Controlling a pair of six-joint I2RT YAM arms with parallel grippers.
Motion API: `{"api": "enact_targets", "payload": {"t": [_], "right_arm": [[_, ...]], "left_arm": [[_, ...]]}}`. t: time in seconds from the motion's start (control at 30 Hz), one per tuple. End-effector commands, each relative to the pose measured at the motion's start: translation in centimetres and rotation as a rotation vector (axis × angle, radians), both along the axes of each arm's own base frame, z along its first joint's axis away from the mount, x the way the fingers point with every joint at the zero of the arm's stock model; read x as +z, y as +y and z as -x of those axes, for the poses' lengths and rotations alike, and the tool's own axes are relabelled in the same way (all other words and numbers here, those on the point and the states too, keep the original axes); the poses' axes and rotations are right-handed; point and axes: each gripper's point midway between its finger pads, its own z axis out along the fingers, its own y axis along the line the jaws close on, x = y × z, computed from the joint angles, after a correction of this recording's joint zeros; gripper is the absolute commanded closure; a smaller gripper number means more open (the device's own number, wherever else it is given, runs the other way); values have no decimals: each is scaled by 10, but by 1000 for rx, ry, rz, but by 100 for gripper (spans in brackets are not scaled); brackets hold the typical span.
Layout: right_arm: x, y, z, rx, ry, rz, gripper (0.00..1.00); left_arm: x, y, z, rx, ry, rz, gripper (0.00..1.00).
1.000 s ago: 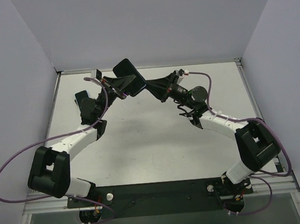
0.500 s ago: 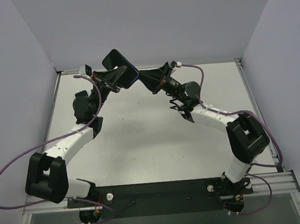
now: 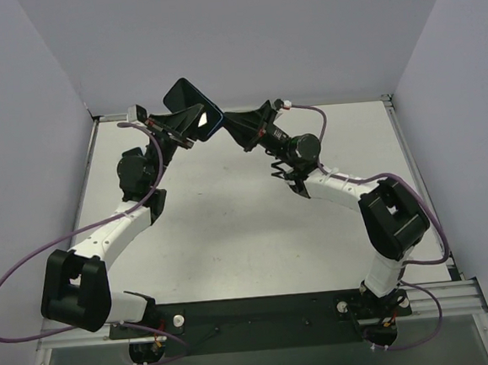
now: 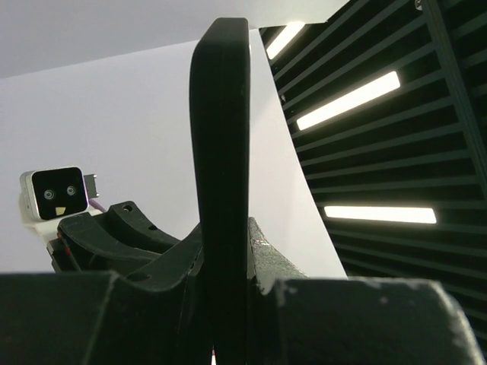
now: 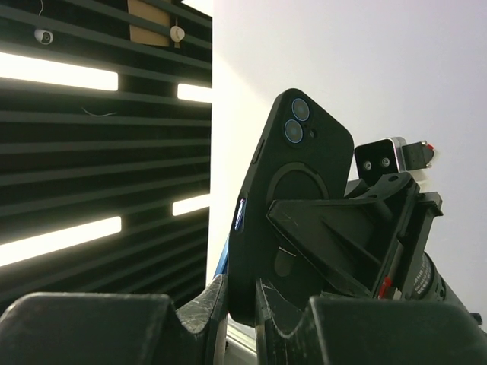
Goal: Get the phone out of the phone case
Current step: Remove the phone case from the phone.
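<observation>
The phone in its black case (image 3: 192,109) is held in the air over the table's back edge, between both grippers. My left gripper (image 3: 187,124) is shut on its lower left side. My right gripper (image 3: 225,123) is shut on its right end. In the left wrist view the phone (image 4: 221,152) stands edge-on between my left gripper's (image 4: 224,304) jaws. In the right wrist view the case back (image 5: 300,182) with two camera lenses faces me, and my right gripper (image 5: 242,304) pinches its lower edge. A thin blue phone edge (image 5: 223,262) shows beside the case.
The white table (image 3: 247,224) lies below, with a metal rail (image 3: 238,108) at the back and grey walls on three sides. The arm bases sit on a black plate (image 3: 254,310) at the near edge. Purple cables loop beside both arms.
Both arms have carried the phone up and to the left toward the back wall. The phone has tilted, and its screen now catches a bright glint.
</observation>
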Motion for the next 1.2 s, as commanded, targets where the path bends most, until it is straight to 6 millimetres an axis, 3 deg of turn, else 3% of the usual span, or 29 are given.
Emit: {"api": "enact_targets", "payload": {"t": [0.0, 0.13, 0.17, 0.23, 0.27, 0.37, 0.73, 0.87, 0.97, 1.1, 1.17], "right_arm": [[-62, 16, 9, 6, -53, 156, 100], [-102, 27, 14, 7, -89, 354, 100], [-127, 31, 11, 30, -16, 455, 100], [-140, 31, 15, 33, -18, 580, 100], [-172, 29, 16, 34, 8, 725, 100], [-183, 20, 19, 19, 3, 849, 100], [-167, 30, 8, 65, -42, 839, 88], [-151, 42, 6, 106, -83, 783, 75], [-136, 53, 5, 139, -107, 735, 71], [-123, 60, 1, 151, -108, 672, 74], [-115, 57, 0, 137, -129, 623, 88]], "left_arm": [[119, 19, 147, -206, -553, 162, 100], [114, 15, 146, -214, -542, 136, 100], [112, 13, 144, -216, -539, 126, 100], [105, 7, 140, -232, -528, 97, 100], [98, 4, 134, -238, -505, 91, 100], [87, -2, 128, -257, -480, 75, 100], [61, -29, 127, -326, -448, -39, 100], [55, -46, 132, -365, -465, -104, 100], [46, -60, 132, -398, -443, -138, 100], [37, -69, 130, -427, -423, -142, 100], [29, -73, 126, -437, -398, -142, 100]]}}
